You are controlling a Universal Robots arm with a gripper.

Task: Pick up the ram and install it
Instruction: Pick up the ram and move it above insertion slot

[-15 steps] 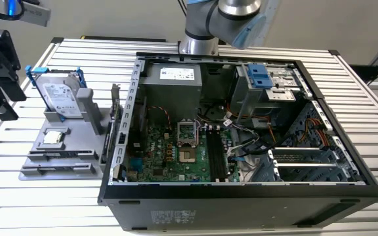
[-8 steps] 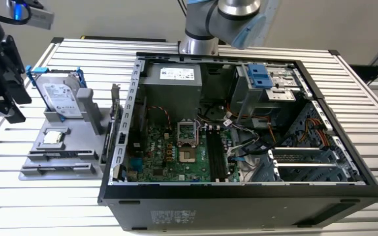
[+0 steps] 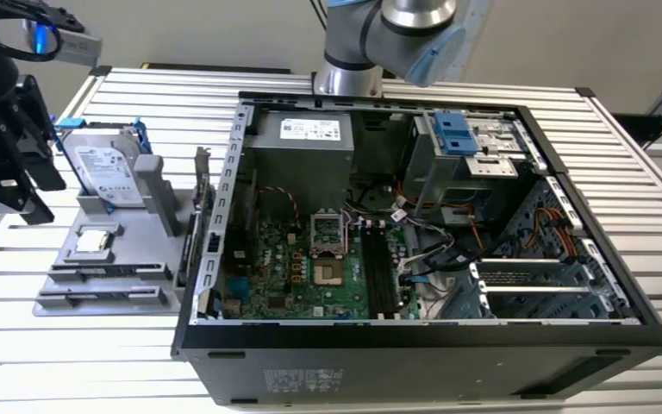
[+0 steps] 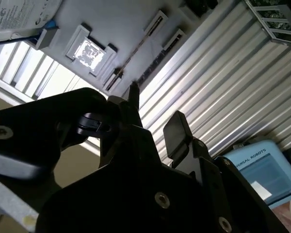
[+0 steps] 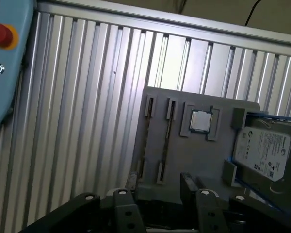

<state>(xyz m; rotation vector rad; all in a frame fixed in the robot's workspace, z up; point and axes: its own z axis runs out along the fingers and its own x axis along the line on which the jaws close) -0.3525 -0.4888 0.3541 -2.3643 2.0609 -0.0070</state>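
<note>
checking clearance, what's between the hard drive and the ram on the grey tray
A square processor chip, in its recess between hard drive and ram, in the first wrist view.

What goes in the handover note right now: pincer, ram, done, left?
Pincer: open, holding nothing, near the edge of the gray tray that sits outside the PC case.
Ram: appears to stand on edge in a tray holder, near the CPU and the hard drive; pincer not touching it.
Done: nothing visible; ram not yet picked up.
Left: both the pick and the install. The black motherboard slots look unfilled.
</note>
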